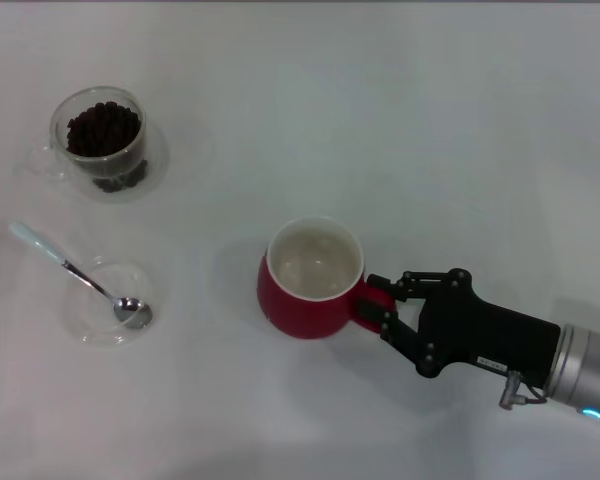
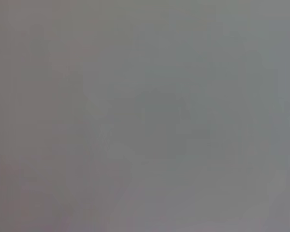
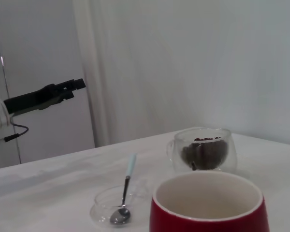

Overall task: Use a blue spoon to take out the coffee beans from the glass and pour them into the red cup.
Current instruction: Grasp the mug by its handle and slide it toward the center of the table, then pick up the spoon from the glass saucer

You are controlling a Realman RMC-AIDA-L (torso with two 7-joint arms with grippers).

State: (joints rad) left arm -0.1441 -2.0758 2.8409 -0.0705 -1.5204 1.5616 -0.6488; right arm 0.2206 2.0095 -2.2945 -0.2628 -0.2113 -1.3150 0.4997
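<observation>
The red cup (image 1: 298, 312) stands upright and empty at the table's middle; it also fills the near edge of the right wrist view (image 3: 209, 221). My right gripper (image 1: 385, 303) is opening around its loop handle, one finger on each side. The glass (image 1: 100, 140) with the coffee beans (image 1: 103, 128) stands at the far left, and shows in the right wrist view (image 3: 205, 151). The blue spoon (image 1: 75, 272) lies with its bowl in a shallow clear dish (image 1: 108, 300). My left gripper (image 3: 79, 83) hangs in the air off the table's side, far from everything.
The white table (image 1: 380, 120) carries only these items. The spoon (image 3: 128, 179) and dish (image 3: 102, 211) lie between the cup and the left arm in the right wrist view. The left wrist view shows only plain grey.
</observation>
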